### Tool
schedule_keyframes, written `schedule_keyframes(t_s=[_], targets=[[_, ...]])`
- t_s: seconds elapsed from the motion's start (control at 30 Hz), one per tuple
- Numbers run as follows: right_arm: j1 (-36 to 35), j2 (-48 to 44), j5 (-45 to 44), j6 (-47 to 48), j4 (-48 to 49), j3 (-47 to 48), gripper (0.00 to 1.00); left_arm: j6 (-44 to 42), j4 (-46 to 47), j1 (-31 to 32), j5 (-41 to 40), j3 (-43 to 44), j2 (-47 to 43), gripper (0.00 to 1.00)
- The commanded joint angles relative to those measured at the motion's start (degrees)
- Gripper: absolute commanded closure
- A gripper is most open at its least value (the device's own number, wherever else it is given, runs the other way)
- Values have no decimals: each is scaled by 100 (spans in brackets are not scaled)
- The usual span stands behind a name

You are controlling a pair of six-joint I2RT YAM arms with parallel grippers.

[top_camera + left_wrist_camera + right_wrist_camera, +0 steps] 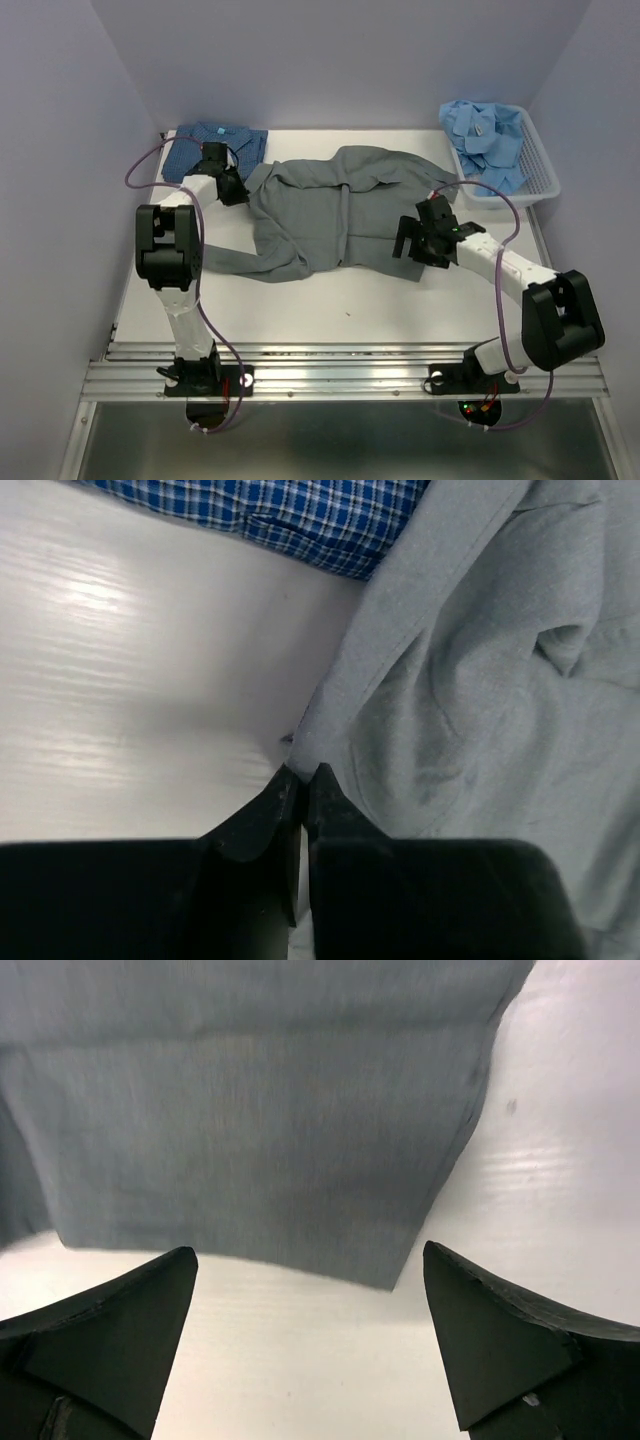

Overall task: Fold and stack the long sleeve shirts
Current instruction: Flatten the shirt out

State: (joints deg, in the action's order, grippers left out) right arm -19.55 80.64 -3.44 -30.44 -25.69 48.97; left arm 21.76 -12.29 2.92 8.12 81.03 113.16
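Note:
The dark grey shirt (330, 210) lies spread across the middle of the table. My left gripper (232, 188) is at the shirt's left edge, near the collar. In the left wrist view its jaws (302, 772) are closed on the edge of the grey cloth (480, 680). My right gripper (410, 240) is open and empty. In the right wrist view it (310, 1260) hovers over bare table just off the grey hem corner (250, 1110). The dark blue patterned shirt (215, 140) lies folded at the back left and also shows in the left wrist view (300, 510). Light blue shirts (485, 135) are piled in the basket.
A white slatted basket (540, 175) stands at the back right corner, beyond the right arm. Lilac walls close in the table on three sides. The table's bare white surface (350, 305) runs along the front, ending at a metal rail (350, 370).

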Motion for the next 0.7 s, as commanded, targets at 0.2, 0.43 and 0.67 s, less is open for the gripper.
schedule_keyframes(t_s=[0.2,0.43,0.67], targets=[[-673,443,-1203,-507,-718,16,0,-40,763,-19,410,-579,-435,100],[-796,926,-1193,-490,-507,-133,5,30,966,-19,331,-1116,-1094,100],[-796,972,-2307,-420,-226,217,75,118,939,-19,357,-1222,-1586,100]])
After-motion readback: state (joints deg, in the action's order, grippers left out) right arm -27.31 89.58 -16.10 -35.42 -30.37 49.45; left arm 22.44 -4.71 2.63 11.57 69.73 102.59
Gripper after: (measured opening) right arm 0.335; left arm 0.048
